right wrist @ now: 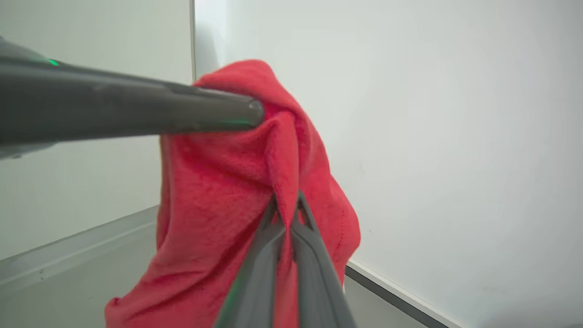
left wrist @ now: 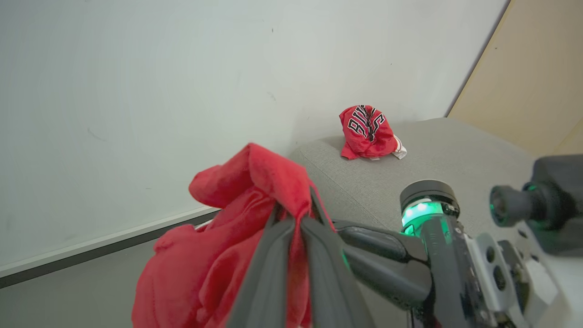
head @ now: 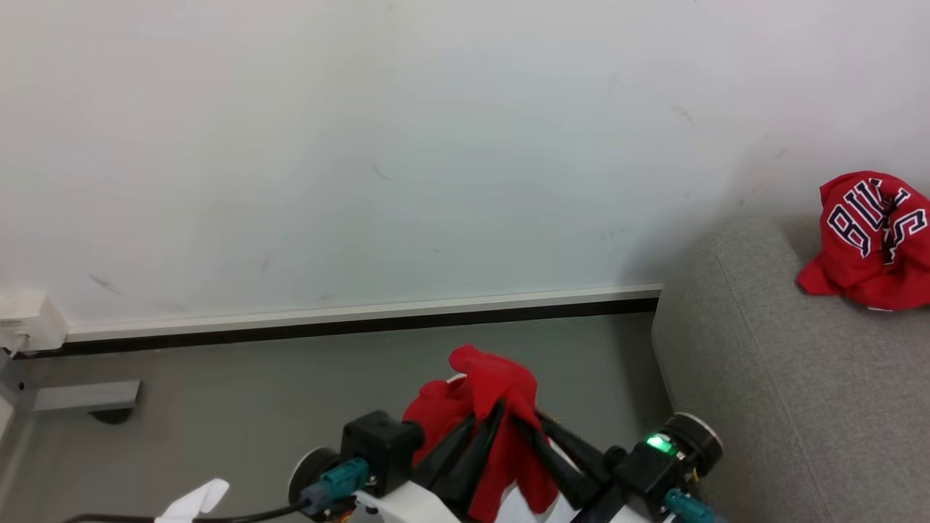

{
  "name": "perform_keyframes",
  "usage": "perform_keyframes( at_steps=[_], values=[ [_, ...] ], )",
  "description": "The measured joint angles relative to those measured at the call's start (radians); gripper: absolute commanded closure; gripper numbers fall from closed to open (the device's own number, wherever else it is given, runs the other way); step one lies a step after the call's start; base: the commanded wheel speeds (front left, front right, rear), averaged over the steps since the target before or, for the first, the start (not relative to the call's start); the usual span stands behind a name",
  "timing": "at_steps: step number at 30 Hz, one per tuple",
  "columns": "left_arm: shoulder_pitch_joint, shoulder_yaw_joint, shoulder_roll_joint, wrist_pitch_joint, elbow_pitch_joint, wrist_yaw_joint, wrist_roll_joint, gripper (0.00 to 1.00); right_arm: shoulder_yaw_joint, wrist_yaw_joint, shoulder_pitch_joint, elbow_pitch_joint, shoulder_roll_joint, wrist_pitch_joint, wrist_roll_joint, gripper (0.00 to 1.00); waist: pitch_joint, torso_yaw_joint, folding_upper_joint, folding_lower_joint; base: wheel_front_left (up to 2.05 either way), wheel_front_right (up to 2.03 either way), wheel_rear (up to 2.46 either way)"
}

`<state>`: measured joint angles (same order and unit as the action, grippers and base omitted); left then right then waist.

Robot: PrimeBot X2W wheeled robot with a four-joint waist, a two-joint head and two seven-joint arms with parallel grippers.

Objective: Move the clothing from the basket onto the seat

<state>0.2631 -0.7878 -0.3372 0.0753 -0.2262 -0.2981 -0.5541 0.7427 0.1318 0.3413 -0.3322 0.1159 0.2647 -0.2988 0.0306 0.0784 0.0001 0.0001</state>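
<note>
Head view shows left claw (head: 488, 420) and right claw (head: 541, 428) both clamped on a red garment (head: 494, 381) left of the sofa (head: 763, 378), where the lettered jersey (head: 864, 240) lies; opposed pulling may drag one hold loose.

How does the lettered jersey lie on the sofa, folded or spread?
Neither: crumpled. The jersey is a bunched heap on the sofa.

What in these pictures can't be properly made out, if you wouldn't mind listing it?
- Head view: the red garment's lower part, hidden behind the left pincer and right pincer and cut by the bottom edge.
- Head view: the jersey on the sofa, cut by the right edge; its crumpled lettering can't be read whole.
- Head view: a white object at the bottom edge, unidentifiable.
</note>
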Motion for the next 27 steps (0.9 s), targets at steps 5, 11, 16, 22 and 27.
perform_keyframes(
  at_steps=[5, 11, 16, 22, 27],
  values=[
    [-0.002, -0.003, -0.004, -0.024, 0.029, 0.008, -0.001, 0.39, -0.068, 0.0, -0.007, 0.019, 0.011, 0.0, -0.011, 1.0, -0.002, 0.014, 0.0, 0.0, 0.0, 0.0, 0.0],
    [-0.003, -0.018, -0.004, -0.046, 0.073, 0.02, 0.009, 0.0, -0.182, 0.0, -0.03, 0.052, 0.041, 0.0, -0.006, 1.0, -0.009, 0.056, 0.0, 0.0, 0.0, 0.0, 0.0],
    [-0.002, -0.025, 0.011, -0.071, 0.107, 0.03, 0.011, 0.0, -0.278, 0.0, -0.045, 0.081, 0.054, 0.0, 0.009, 1.0, -0.024, 0.111, 0.0, 0.0, 0.0, 0.0, 0.0],
    [0.029, -0.025, 0.031, -0.113, 0.143, 0.042, 0.03, 0.0, -0.392, 0.0, -0.021, 0.084, 0.072, 0.0, 0.03, 1.0, -0.065, 0.176, 0.0, 0.0, 0.0, 0.0, 0.0],
    [0.083, -0.032, 0.041, -0.13, 0.16, 0.053, 0.06, 0.0, -0.522, 0.0, 0.063, 0.073, 0.09, 0.0, 0.067, 1.0, -0.135, 0.2, 0.0, 0.0, 0.0, 0.0, 0.0]
  ],
)
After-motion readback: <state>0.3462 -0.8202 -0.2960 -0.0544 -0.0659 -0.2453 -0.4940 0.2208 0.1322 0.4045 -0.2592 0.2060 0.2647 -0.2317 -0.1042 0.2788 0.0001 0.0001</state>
